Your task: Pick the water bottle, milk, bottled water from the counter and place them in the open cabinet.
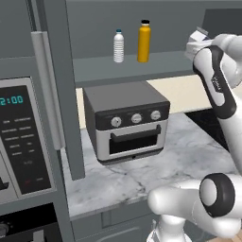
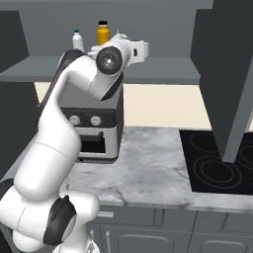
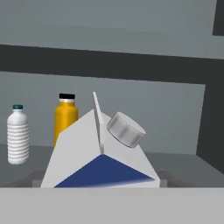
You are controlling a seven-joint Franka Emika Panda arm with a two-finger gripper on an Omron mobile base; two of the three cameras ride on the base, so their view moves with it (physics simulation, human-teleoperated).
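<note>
Placing step, last item: the milk carton [image 3: 101, 157] sits at lower centre of the hand view, pinched in the hand [image 3: 103, 186] and raised before the open cabinet [image 3: 175, 113]. The water bottle [image 1: 144, 41] and bottled water [image 1: 118, 46] stand on its shelf, upper centre. Next: advance, lower, release

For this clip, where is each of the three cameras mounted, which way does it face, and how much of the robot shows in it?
Left base view: behind the arm to its left, facing the grey three-knob toaster oven and dark grey open cabinet shelf; white arm at right.
Right base view: behind the arm to its right, facing the veined marble counter; arm at left.
Hand view: on the hand, facing into the cabinet over the white, blue-banded milk carton.
All three share the tall orange-yellow water bottle and clear ribbed bottled water standing on the shelf.
</note>
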